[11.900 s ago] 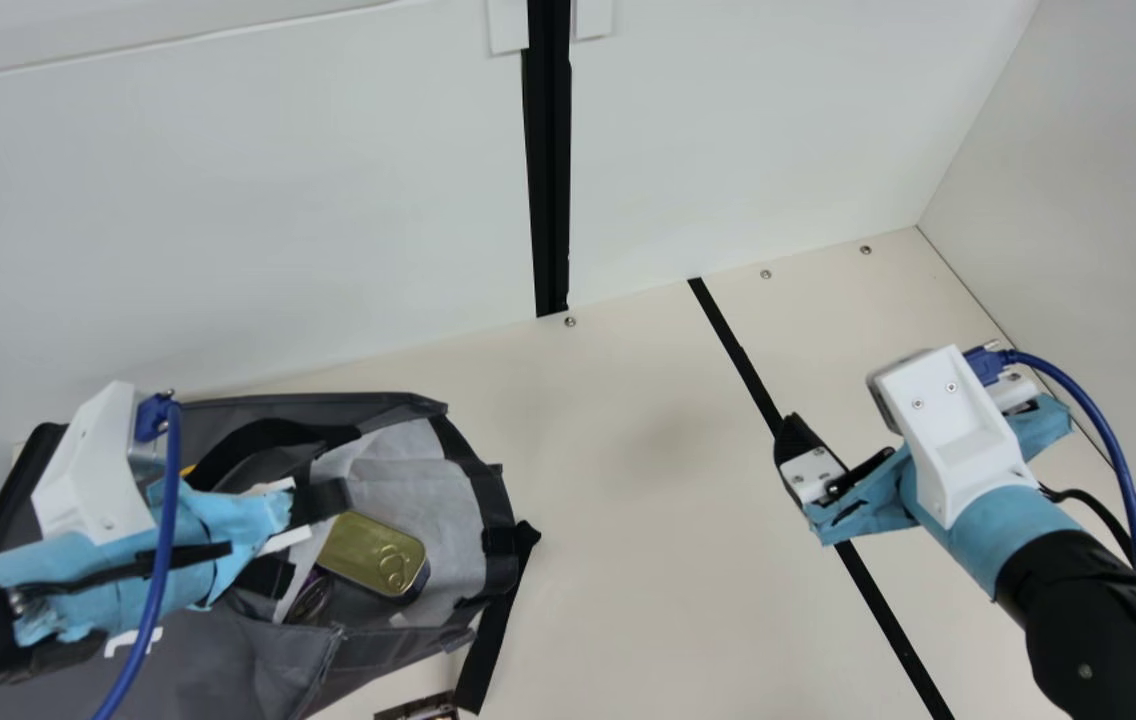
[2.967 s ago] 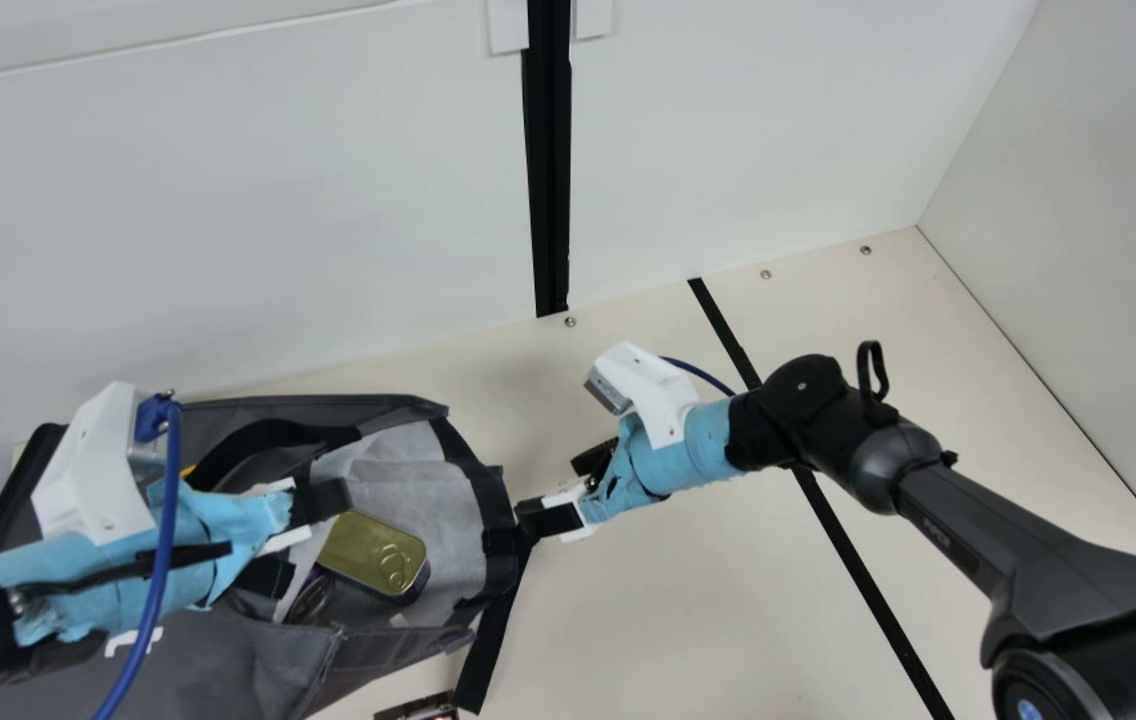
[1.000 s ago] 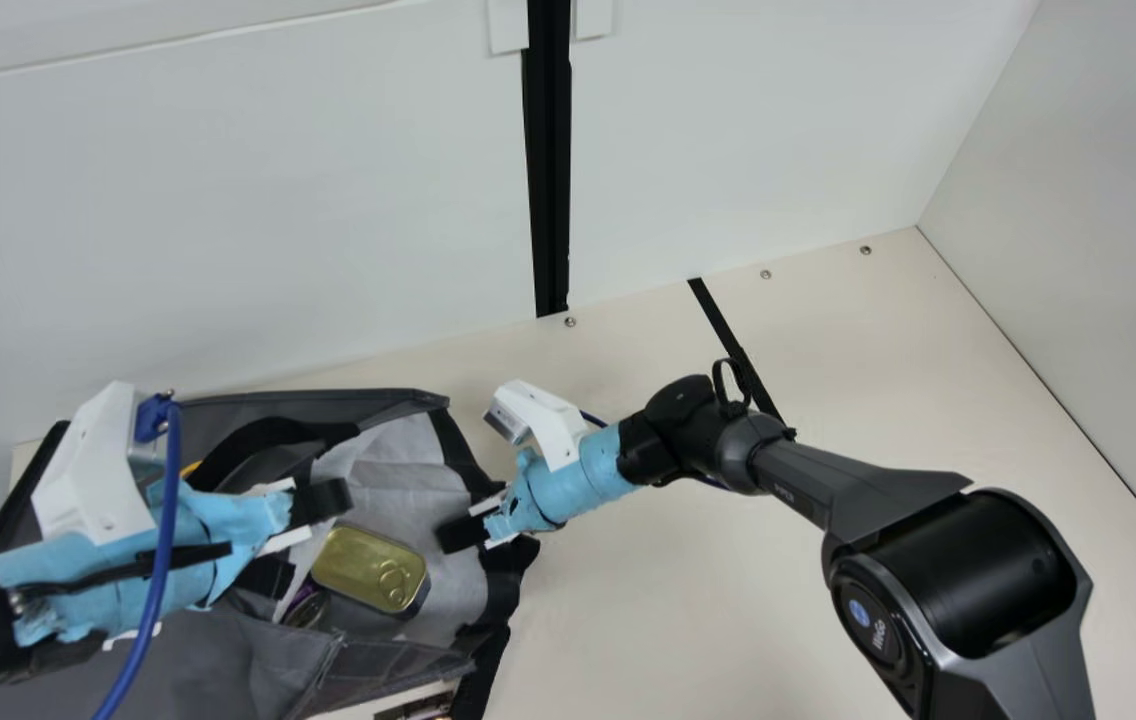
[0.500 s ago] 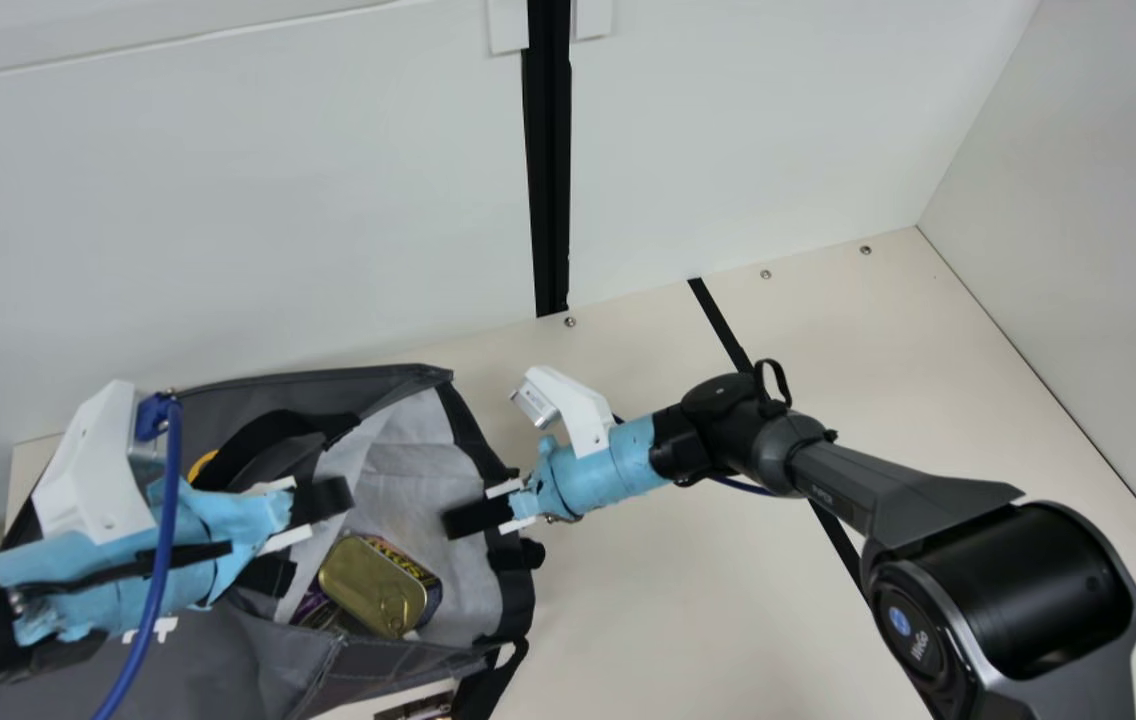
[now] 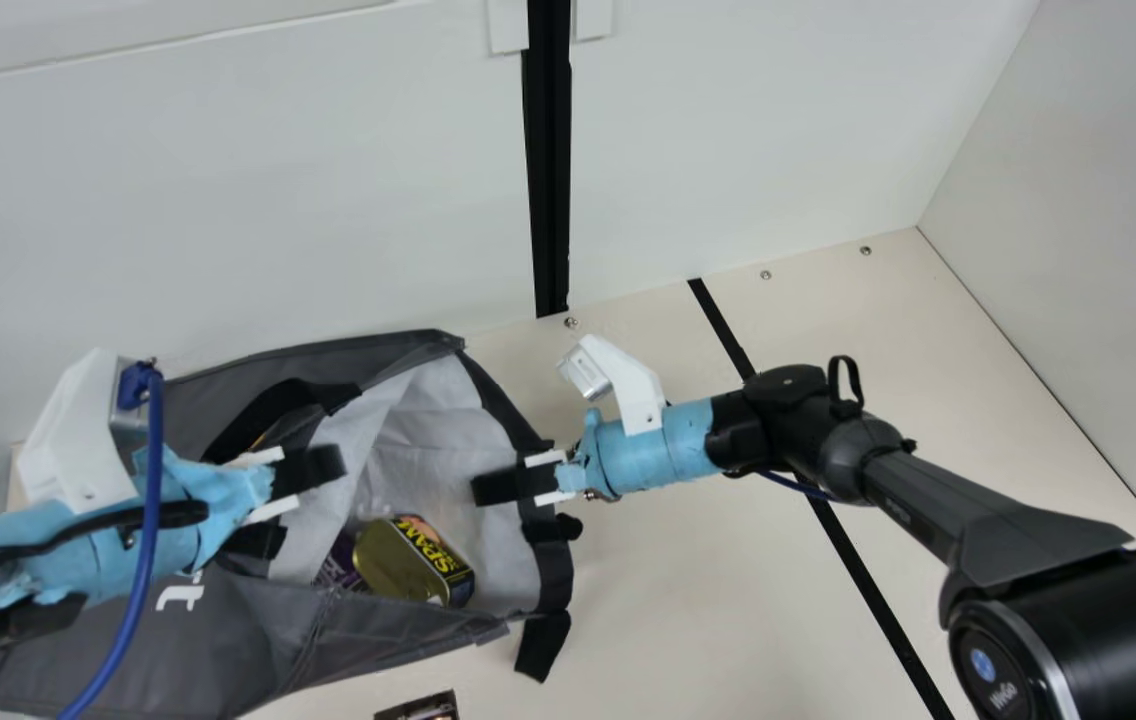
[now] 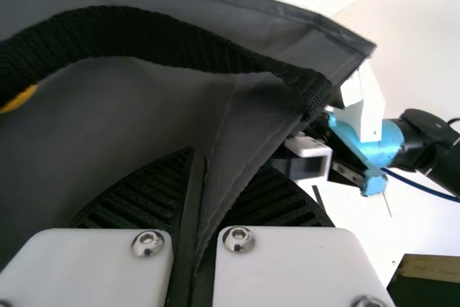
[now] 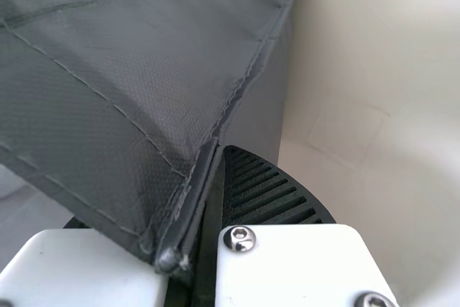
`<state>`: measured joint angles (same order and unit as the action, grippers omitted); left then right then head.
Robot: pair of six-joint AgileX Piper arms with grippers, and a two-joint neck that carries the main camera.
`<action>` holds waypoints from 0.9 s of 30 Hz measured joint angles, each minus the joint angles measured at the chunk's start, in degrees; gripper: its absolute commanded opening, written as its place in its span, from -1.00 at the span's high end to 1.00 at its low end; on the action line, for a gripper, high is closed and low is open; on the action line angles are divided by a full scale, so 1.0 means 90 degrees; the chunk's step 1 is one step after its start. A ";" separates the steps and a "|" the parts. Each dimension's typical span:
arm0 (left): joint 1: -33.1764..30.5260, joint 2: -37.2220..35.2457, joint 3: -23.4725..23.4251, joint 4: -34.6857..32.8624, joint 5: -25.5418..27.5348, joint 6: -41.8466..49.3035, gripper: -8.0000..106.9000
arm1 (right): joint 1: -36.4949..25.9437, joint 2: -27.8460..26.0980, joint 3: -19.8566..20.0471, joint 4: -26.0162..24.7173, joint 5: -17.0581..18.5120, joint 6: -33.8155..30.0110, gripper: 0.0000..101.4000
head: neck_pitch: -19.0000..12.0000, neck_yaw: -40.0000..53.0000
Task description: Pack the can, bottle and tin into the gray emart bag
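Your left gripper [image 5: 336, 463] and right gripper [image 5: 480, 488] are pinched closed on the rim of the gray emart bag [image 5: 258, 640], tin [image 5: 413, 562] inside, near the table's [image 5: 668, 590] left edge. Uneven pulling could slip the cloth or tip the bag.

Gray bag [image 5: 258, 640]: mouth open from above between left pincer [image 5: 323, 468] and right pincer [image 5: 488, 487], which obstruct either side. Desk [image 5: 708, 590] free right of bag.
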<state>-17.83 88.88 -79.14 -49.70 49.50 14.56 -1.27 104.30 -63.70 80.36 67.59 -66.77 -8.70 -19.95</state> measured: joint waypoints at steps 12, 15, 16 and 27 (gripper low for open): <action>0.0273 0.0127 -0.0427 -0.0386 0.0294 0.0727 0.68 | -0.0352 -0.1016 0.0598 0.0274 0.0254 0.0205 1.00 | 0.0000 0.0000; 0.0314 0.0152 -0.0540 -0.0471 0.0365 0.0906 0.68 | -0.0344 -0.1308 0.0769 0.0367 0.0267 0.0291 1.00 | 0.0010 0.0010; 0.0326 0.0167 -0.0581 -0.0513 0.0398 0.0964 0.68 | -0.0339 -0.1414 0.0827 0.0409 0.0267 0.0342 1.00 | 0.0000 0.0000; 0.0355 0.0173 -0.1060 -0.0695 0.0591 0.1339 0.68 | -0.0300 -0.2568 0.1189 0.0706 0.0267 0.0784 1.00 | 0.0000 0.0010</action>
<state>-14.64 90.44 -88.68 -55.96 54.82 26.61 -3.97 81.19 -53.00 86.72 70.00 -59.72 -8.70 -19.86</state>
